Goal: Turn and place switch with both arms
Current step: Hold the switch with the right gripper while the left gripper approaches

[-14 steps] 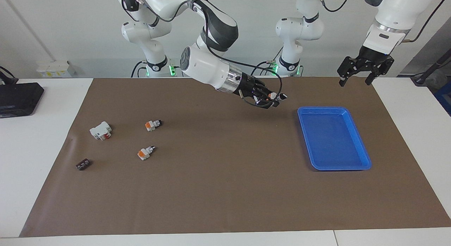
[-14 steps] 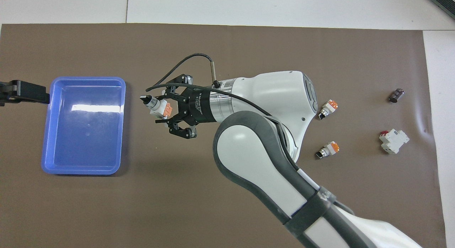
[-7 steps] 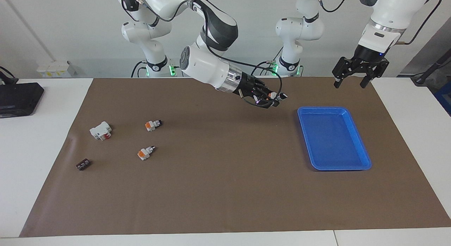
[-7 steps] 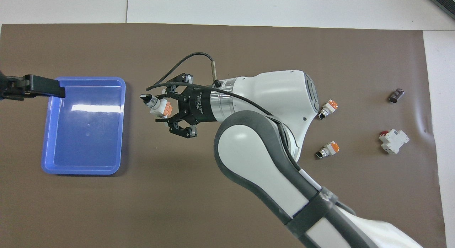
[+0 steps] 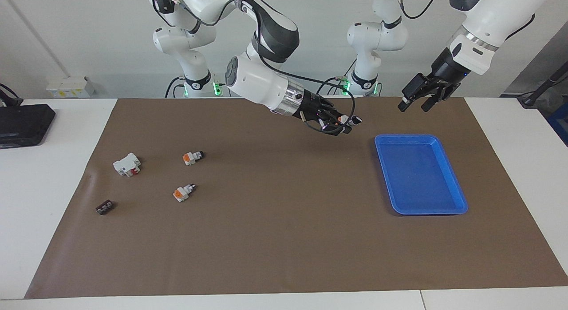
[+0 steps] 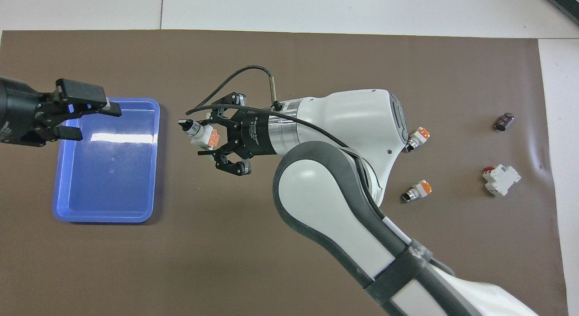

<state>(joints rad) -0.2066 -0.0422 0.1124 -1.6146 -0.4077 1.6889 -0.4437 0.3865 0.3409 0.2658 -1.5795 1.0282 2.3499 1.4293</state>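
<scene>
Brown mat (image 5: 284, 239): covers most of the white table (image 5: 53, 239), carrying every loose part.
Right arm (image 6: 344, 189): reaches high across the middle of the mat toward the left arm's end, wrist slanting downward.
Left arm (image 5: 488, 21): angles down from above the left arm's end of the table.
Blue tray (image 5: 450, 179): flat on the mat at the left arm's end, nothing in it.
Left gripper (image 6: 86, 117): in the air over the tray's corner nearest the left arm's side, fingers spread wide, holding nothing.
Right gripper (image 6: 212, 141): raised over bare mat just beside the tray, clamped tight on the switch (image 6: 199, 133), whose black knob points toward the tray and the left gripper.
White block with red part (image 5: 127, 164): on the mat at the right arm's end.
Two spare switches (image 5: 192, 157) (image 5: 183, 192): lying on their sides near the white block, apart from each other.
Small dark piece (image 5: 104, 207): alone by the mat's edge at the right arm's end.
</scene>
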